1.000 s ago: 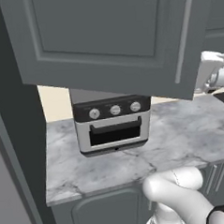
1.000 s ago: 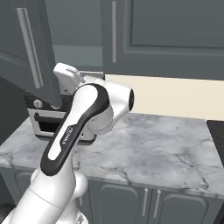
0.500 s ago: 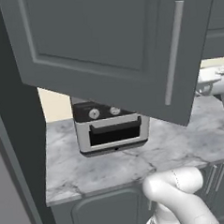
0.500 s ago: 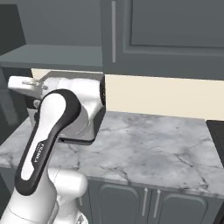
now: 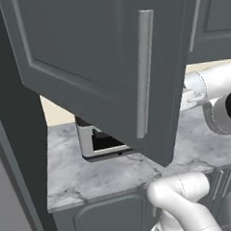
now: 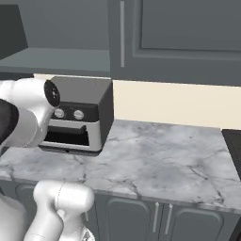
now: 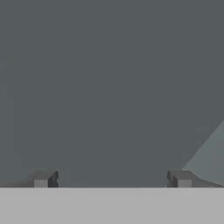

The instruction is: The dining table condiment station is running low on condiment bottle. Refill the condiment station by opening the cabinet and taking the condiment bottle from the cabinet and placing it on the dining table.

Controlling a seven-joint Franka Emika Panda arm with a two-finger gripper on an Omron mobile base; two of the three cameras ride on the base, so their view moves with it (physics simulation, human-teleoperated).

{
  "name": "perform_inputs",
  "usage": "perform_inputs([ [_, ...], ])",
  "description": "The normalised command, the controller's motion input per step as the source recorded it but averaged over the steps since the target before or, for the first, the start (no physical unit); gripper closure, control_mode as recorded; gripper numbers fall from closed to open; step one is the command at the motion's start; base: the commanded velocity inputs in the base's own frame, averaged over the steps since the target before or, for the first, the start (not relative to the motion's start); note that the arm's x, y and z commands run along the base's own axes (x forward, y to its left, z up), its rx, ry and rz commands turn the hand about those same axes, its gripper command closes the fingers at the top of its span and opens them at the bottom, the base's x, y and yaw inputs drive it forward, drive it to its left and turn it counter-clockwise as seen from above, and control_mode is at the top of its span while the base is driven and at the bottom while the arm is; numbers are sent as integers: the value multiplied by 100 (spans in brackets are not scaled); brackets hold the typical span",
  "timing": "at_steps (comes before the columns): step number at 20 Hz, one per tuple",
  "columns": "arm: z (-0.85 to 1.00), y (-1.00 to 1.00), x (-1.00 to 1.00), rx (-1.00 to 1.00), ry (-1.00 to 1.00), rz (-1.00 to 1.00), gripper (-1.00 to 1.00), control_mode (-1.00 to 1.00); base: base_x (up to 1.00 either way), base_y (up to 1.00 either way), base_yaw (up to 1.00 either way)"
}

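The cabinet door (image 5: 99, 55) stands swung wide open toward me, its long grey bar handle (image 5: 144, 72) facing out. From the right base view the opened cabinet shelf (image 6: 61, 59) shows at the upper left. My arm (image 5: 203, 88) reaches in behind the door's free edge, and the door hides the hand. In the hand view my gripper (image 7: 112, 179) is open, its fingertips (image 7: 43, 178) wide apart with nothing between them, close to a flat dark grey surface. The condiment bottle and the dining table are out of view.
A toaster oven (image 6: 80, 117) sits on the marble worktop (image 6: 160, 155) under the cabinet, half hidden by the door in the left base view. A neighbouring wall cabinet (image 6: 179, 37) stays shut. Base cabinets (image 6: 155, 219) line the front.
The cabinet door has swung much further open toward the left base camera. My arm has swept left with it, away from the handle, and the jaws have widened slightly.
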Motion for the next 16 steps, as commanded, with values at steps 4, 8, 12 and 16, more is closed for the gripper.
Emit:
perform_inputs([
  [4, 27, 100, -13, -5, -33, -1, -100, -100, 0, 0, 0],
  [8, 23, 92, -9, -3, -34, -7, -100, -100, 0, 0, 0],
  [12, 15, 35, -15, -1, -28, -13, -100, -100, 0, 0, 0],
  [16, 7, -4, -15, 0, -26, -21, -100, -100, 0, 0, 0],
])
